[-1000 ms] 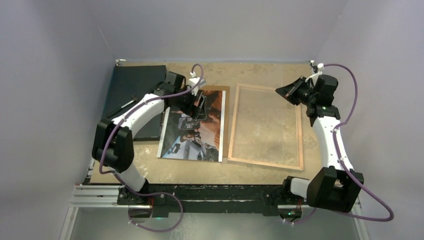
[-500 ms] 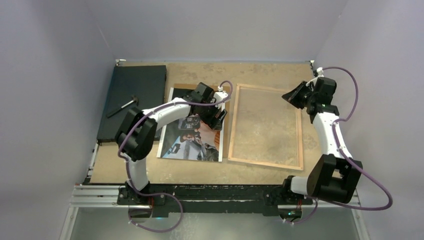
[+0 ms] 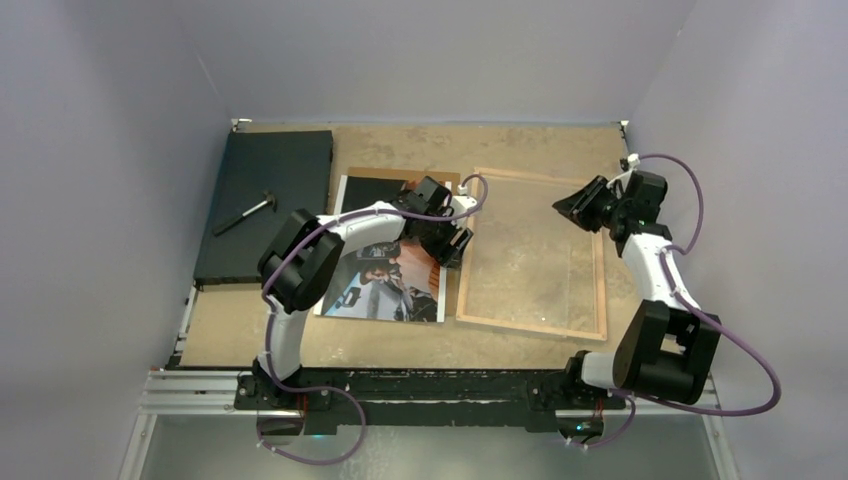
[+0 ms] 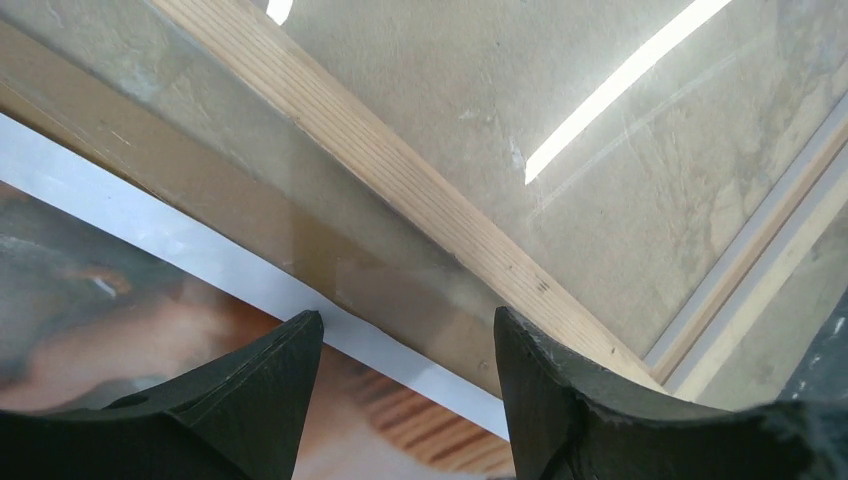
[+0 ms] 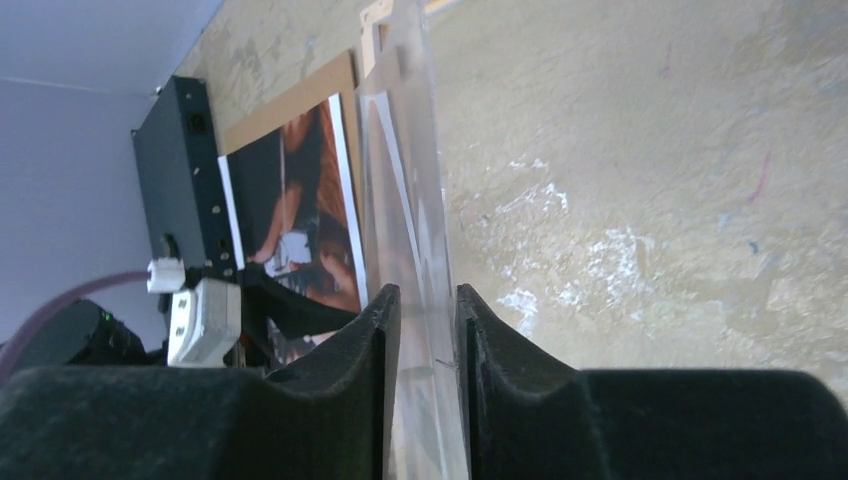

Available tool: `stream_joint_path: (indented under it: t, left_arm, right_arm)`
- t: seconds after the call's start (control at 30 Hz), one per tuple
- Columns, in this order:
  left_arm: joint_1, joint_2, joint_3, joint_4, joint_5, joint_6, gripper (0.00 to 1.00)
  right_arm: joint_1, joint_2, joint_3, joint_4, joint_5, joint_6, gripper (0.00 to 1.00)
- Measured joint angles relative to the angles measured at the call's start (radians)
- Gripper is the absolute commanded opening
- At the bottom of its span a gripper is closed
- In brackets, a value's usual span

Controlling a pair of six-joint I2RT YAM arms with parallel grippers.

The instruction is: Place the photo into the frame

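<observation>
The photo (image 3: 385, 272) lies face up on the table, left of the frame (image 3: 530, 326), which lies flat with its wooden back edges up. My left gripper (image 3: 455, 240) is open and empty, low over the photo's right edge. In the left wrist view its jaws (image 4: 408, 330) straddle the photo's white border (image 4: 150, 235), with the frame's wooden rail (image 4: 400, 190) just beyond. My right gripper (image 3: 578, 205) hovers over the frame's far right part. In the right wrist view it (image 5: 428, 295) is slightly open around the edge of a clear pane (image 5: 410, 190) that reaches towards the photo (image 5: 310, 200).
A brown backing panel (image 3: 400, 176) lies under the photo, showing at its far edge. A flat black board (image 3: 265, 190) with a small tool (image 3: 245, 212) on it lies at the back left. Grey walls enclose the table on three sides.
My left gripper has shifted a little right and nearer, to the photo's right edge beside the frame. My right gripper has moved lower and slightly nearer, its jaws now slightly open around the clear pane.
</observation>
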Motion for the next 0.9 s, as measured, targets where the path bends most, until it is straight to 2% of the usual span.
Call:
stream_joint_path:
  t: [0.17, 0.27, 0.37, 0.43, 0.47, 0.7, 0.9]
  left_arm:
    - [0.005, 0.017, 0.021, 0.018, 0.009, -0.038, 0.61]
    - [0.007, 0.019, 0.023, 0.020, 0.010, -0.050, 0.60]
    - [0.008, 0.019, 0.023, 0.021, 0.011, -0.057, 0.60]
    - [0.008, 0.019, 0.023, 0.021, 0.011, -0.057, 0.62]
    - [0.008, 0.019, 0.024, 0.021, 0.012, -0.057, 0.65]
    - [0.023, 0.019, 0.097, -0.034, 0.023, -0.072, 0.90]
    - [0.084, -0.056, 0.149, -0.041, 0.001, -0.119, 0.94]
  right_arm:
    - [-0.004, -0.002, -0.049, 0.045, -0.071, 0.038, 0.39]
    - [-0.004, -0.007, -0.055, 0.048, -0.093, 0.043, 0.36]
    - [-0.004, -0.018, -0.055, 0.053, -0.111, 0.045, 0.25]
    - [-0.004, -0.022, -0.055, 0.056, -0.119, 0.044, 0.06]
    - [-0.004, -0.023, -0.055, 0.057, -0.123, 0.043, 0.00]
    - [-0.005, -0.046, 0.013, -0.028, -0.097, 0.050, 0.00]
    - [-0.011, -0.155, 0.254, -0.145, 0.018, 0.072, 0.00]
